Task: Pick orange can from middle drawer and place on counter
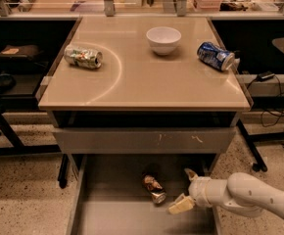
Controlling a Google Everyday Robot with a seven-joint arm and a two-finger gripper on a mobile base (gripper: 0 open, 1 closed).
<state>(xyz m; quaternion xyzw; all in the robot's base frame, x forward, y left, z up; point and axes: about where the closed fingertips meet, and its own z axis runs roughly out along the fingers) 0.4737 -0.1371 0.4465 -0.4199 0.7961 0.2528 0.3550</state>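
Observation:
The orange can [153, 188] lies on its side on the grey floor of the open middle drawer [112, 214], below the cabinet. My gripper [184, 190] reaches in from the right on a white arm, just right of the can and apart from it. Its two pale fingers [180, 205] are spread open and hold nothing. The beige counter [142, 82] spans the cabinet top above.
On the counter lie a green-silver can [83, 57] at the left, a white bowl [163, 39] at the back middle and a blue can [216, 56] at the right. A grey drawer front with white scratches [142, 140] sits above the open drawer. Dark desks flank the cabinet.

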